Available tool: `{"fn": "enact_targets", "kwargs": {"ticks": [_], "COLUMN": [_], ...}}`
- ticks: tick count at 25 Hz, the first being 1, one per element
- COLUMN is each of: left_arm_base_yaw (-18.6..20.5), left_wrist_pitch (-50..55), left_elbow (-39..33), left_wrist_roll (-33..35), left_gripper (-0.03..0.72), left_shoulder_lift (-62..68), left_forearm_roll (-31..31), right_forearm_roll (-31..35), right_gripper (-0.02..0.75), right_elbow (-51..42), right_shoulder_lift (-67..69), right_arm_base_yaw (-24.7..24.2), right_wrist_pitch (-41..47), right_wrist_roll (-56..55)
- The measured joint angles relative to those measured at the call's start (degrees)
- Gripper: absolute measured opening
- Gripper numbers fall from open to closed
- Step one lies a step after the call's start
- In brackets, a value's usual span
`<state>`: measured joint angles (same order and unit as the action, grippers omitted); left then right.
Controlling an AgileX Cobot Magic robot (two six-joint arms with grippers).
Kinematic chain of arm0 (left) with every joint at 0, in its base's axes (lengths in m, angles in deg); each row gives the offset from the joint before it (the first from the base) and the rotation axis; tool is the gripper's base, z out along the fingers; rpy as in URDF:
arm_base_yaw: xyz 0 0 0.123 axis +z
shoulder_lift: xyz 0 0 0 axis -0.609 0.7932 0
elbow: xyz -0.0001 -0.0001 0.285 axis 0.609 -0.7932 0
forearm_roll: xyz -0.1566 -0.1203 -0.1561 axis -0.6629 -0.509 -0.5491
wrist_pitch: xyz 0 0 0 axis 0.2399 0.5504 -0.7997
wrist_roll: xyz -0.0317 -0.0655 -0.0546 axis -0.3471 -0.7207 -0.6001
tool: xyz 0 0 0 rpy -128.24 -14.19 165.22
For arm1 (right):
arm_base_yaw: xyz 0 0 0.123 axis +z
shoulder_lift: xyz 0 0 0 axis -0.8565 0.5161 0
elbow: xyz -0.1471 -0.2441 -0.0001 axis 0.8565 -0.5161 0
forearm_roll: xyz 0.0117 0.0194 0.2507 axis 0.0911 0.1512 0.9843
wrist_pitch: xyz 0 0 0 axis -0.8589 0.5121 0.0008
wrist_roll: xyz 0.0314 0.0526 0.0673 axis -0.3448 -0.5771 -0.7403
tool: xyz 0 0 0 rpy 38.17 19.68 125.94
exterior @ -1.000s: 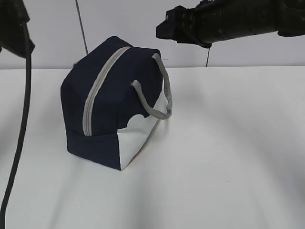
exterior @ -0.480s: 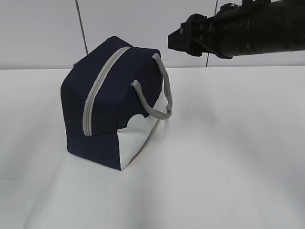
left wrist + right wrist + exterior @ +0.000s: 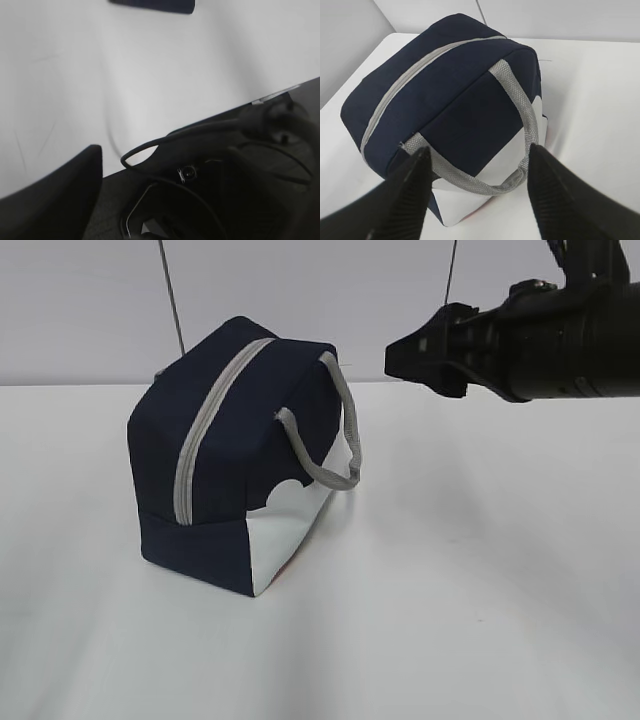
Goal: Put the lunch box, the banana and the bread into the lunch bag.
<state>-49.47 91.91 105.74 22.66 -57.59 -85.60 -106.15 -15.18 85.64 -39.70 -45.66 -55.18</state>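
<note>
The navy lunch bag stands on the white table, its grey zipper closed along the top and a grey handle hanging on its right side. My right gripper hovers open above the table to the bag's upper right, apart from it. In the right wrist view the open right gripper frames the lunch bag and its handle, with nothing between the fingers. The left wrist view shows one dark finger and a sliver of the bag. The lunch box, banana and bread are out of view.
The white table spreads wide around the bag, with a pale wall behind. In the left wrist view the table's front edge runs across, with a dark robot base and looping cables below it.
My right arm has drawn back to the right and slightly lower, away from the bag. The left arm and its cable have left the exterior view. The bag has not moved.
</note>
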Motion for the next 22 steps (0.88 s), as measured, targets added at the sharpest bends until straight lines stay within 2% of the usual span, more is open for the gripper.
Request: {"fn": "enact_targets", "kwargs": {"ticks": [9,16,22], "left_arm_base_yaw": [0.00,0.00,-0.04], "left_wrist_pitch": [-0.40,-0.34,-0.41], "left_elbow": [-2.15,-3.27,-3.76], "left_wrist_roll": [0.00,0.00,-0.02], "left_gripper": [0.497,0.489,0.442], "left_shoulder_lift": [-13.18,-14.39,-14.41], "left_forearm_roll": [1.51,4.74,3.89], "right_forearm_roll": [0.00,0.03,0.13], "right_gripper": [0.449,0.449,0.448], "right_elbow": [-8.03,-15.09,-19.73], "right_shoulder_lift": [-9.40,-19.27,-29.07], "right_arm_base_yaw": [0.00,0.00,0.00], "right_wrist_pitch": [1.13,2.52,2.65], "right_wrist_roll": [0.00,0.99,1.72]}}
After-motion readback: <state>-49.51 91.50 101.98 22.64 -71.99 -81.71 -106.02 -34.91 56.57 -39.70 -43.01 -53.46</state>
